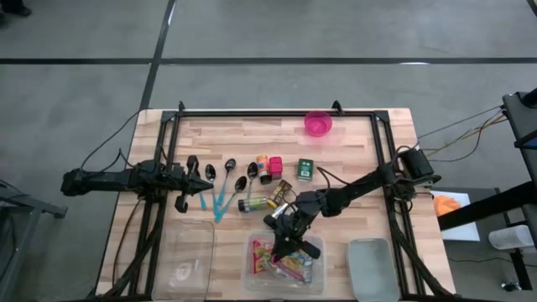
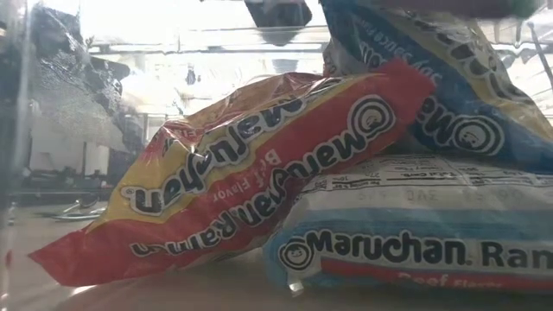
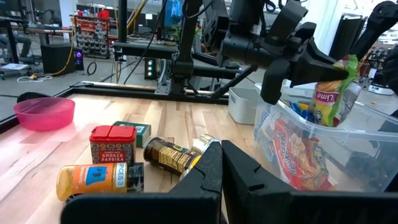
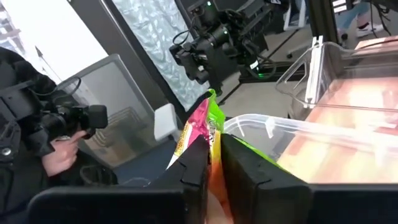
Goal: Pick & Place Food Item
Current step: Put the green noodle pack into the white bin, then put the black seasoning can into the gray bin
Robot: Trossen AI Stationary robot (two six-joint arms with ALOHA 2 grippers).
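A green and pink snack packet [image 3: 331, 93] is held over the clear plastic container [image 1: 312, 277] at the table's near edge. My right gripper [image 4: 214, 165] is shut on it and reaches over the container's far rim [image 1: 284, 243]. Inside the container lie ramen packets: a red and yellow one [image 2: 251, 190] leans on a blue and white one [image 2: 415, 246]. My left gripper [image 1: 191, 180] waits shut at the table's left side, away from the container, its fingers together [image 3: 221, 171]. My right gripper pinches the packet's upper edge [image 4: 212, 127] between its two fingers, which come in about level from the table's far right. The packet is held upright above the container.
On the table's middle lie spice jars [image 1: 268, 168], a green box [image 1: 305, 170], a dark jar [image 3: 171, 155] and several spoons [image 1: 222, 178]. A pink bowl [image 1: 318, 124] sits at the far edge. A grey bin [image 1: 372, 268] and another clear container [image 1: 185, 262] flank the container. A person's hand [image 4: 62, 152] shows beyond the table.
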